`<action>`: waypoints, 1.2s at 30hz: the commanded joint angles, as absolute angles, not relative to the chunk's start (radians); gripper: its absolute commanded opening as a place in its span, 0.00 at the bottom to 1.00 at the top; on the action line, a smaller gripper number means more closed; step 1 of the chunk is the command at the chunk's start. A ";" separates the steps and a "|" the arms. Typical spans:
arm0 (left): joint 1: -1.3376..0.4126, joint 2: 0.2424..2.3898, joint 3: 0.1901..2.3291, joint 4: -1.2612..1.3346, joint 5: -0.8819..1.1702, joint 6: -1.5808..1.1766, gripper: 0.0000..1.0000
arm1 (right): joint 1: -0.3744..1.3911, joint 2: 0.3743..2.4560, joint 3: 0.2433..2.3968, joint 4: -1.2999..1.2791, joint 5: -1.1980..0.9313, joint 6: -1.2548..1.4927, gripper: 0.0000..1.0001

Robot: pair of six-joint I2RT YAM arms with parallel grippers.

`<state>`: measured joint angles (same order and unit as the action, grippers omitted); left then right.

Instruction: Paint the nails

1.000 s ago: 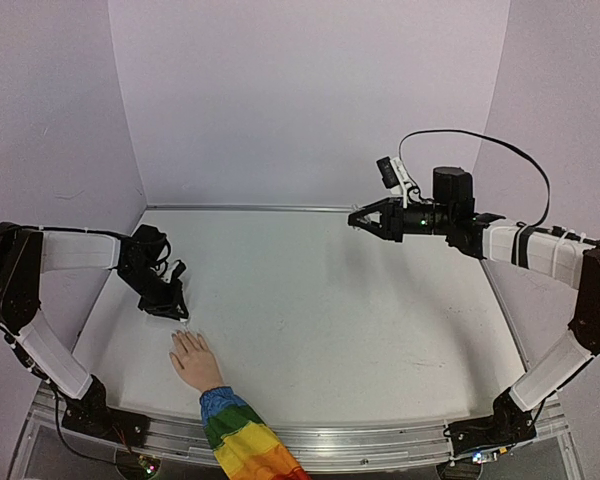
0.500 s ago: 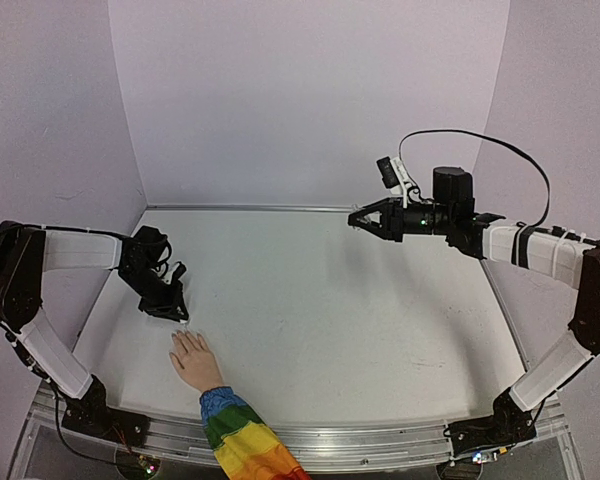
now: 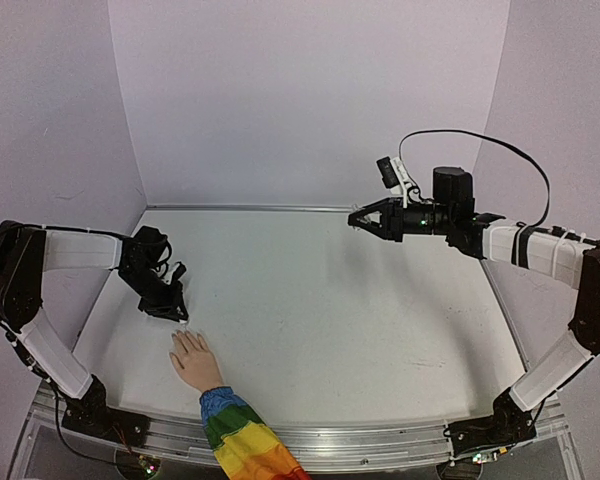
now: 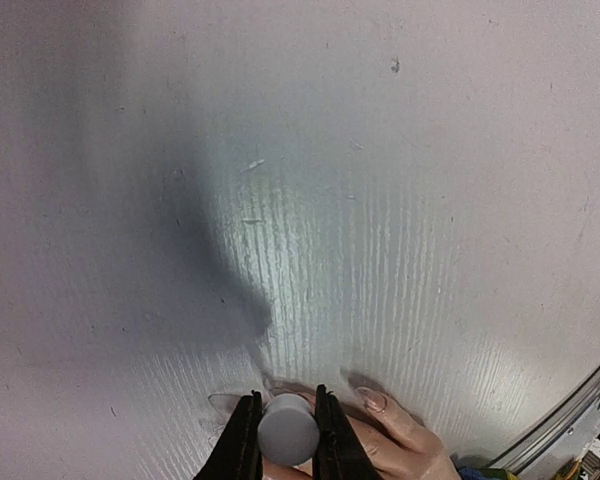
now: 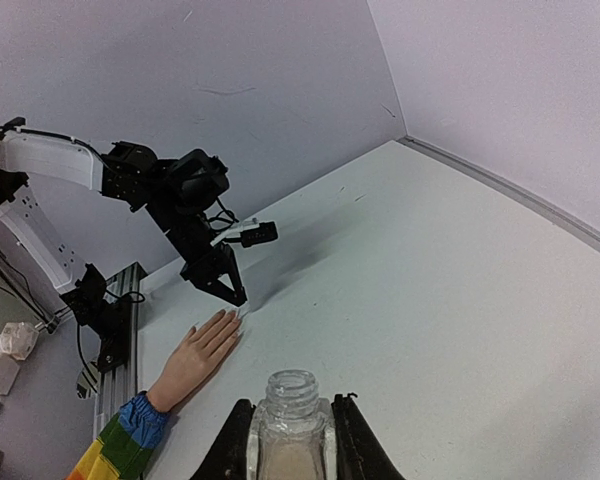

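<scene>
High overview, left wrist close downward, right wrist afar (mannequin hand [image 3: 192, 358] shared)

Colour key: mannequin hand [image 3: 192, 358] skin-coloured | nails [image 4: 372, 401] pale whitish | sleeve [image 3: 242, 440] rainbow stripes: blue, green, yellow, orange, red | bench [image 3: 330, 300] off-white | cap [image 4: 287, 428] grey | bottle [image 5: 291, 425] clear | left fingers [image 4: 242, 445] black | right fingers [image 5: 236, 445] black | arm links [image 3: 75, 252] white, black joints | cable [image 3: 500, 145] black | walls [image 3: 300, 100] lilac

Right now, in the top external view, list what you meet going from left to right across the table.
The left pincer gripping a grey cap → rainbow sleeve → right pincer holding an open bottle. The mannequin hand overlaps the left pincer sideways, so it is left out.
</scene>
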<state>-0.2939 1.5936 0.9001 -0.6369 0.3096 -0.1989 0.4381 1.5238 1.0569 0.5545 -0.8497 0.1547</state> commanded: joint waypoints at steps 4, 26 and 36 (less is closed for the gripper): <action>-0.296 1.613 0.933 -0.630 0.295 -0.176 0.00 | 0.434 1.505 1.083 0.617 -0.887 0.164 0.00; -0.295 1.629 0.971 -0.631 0.276 -0.153 0.00 | 0.435 1.519 1.094 0.618 -0.890 0.173 0.00; -0.296 1.529 0.963 -0.665 0.283 -0.175 0.00 | 0.434 1.511 1.084 0.622 -0.896 0.176 0.00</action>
